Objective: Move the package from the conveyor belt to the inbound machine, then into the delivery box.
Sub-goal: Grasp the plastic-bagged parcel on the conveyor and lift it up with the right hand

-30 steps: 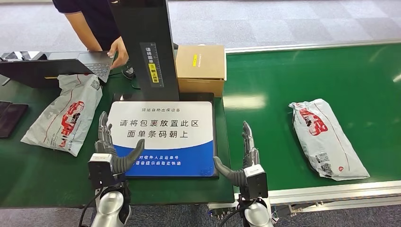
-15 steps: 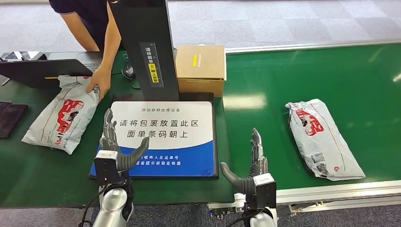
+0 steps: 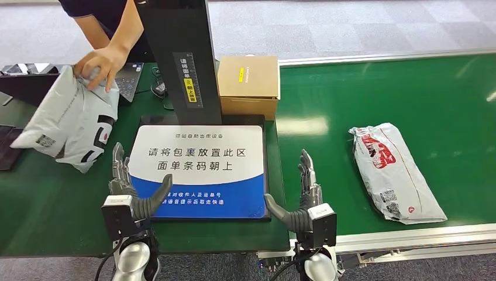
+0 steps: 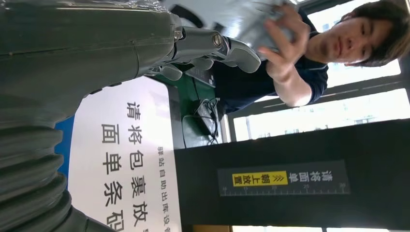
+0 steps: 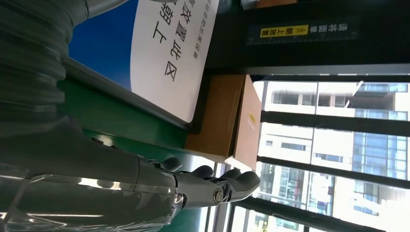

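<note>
Shifted: package (image 3: 396,174) on belt (image 3: 409,88) has ridden nearer the right hand (image 3: 303,199), yet lies well apart from it, ungrasped. Second bag (image 3: 67,120), formerly flat on the bench (image 3: 52,205), is now lifted by a person's hand (image 3: 99,61). Scan pad (image 3: 199,170) lies bare between both robot hands. Left hand (image 3: 126,190): fingers apart, holding nothing. Right hand: same. Judgement: pad is free for the package; pickup not yet begun.
</note>
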`<move>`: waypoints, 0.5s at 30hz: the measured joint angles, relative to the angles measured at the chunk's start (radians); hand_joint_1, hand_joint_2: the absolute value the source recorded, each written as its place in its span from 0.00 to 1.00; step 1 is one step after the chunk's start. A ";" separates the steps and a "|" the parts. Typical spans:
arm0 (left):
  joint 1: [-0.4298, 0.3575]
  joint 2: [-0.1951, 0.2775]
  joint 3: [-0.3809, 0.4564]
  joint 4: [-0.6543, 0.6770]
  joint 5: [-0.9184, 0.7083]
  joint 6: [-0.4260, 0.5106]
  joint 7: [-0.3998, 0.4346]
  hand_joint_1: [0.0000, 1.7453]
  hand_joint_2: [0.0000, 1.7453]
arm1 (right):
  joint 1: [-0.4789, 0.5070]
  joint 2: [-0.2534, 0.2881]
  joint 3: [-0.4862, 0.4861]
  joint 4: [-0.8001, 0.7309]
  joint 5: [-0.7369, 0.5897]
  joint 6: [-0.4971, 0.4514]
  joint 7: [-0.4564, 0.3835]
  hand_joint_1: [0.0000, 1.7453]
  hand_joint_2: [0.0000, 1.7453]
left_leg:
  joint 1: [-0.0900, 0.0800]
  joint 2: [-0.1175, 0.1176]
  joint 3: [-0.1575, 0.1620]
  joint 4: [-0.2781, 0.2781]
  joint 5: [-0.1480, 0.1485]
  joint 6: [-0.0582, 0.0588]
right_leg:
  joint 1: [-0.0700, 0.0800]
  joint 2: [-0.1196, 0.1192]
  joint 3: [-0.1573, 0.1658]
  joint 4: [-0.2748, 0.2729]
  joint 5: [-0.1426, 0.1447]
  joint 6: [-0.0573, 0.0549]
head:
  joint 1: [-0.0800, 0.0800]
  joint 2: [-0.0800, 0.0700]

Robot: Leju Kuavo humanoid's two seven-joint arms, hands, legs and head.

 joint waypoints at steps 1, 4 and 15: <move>0.005 0.000 0.002 -0.012 -0.002 0.001 -0.001 0.00 1.00 | -0.011 0.000 0.002 0.003 0.008 0.004 0.005 0.00 1.00 | 0.000 0.000 0.000 0.000 0.000 0.000 | 0.000 0.000 0.000 0.000 0.000 0.000 | 0.000 0.000; 0.012 0.000 0.006 -0.031 -0.007 0.002 -0.002 0.00 1.00 | -0.037 0.000 0.003 0.008 0.022 0.009 0.015 0.00 1.00 | 0.000 0.000 0.000 0.000 0.000 0.000 | 0.000 0.000 0.000 0.000 0.000 0.000 | 0.000 0.000; 0.013 0.000 0.010 -0.035 -0.009 0.007 -0.004 0.00 1.00 | -0.051 0.000 0.000 0.010 0.030 0.019 0.019 0.00 1.00 | 0.000 0.000 0.000 0.000 0.000 0.000 | 0.000 0.000 0.000 0.000 0.000 0.000 | 0.000 0.000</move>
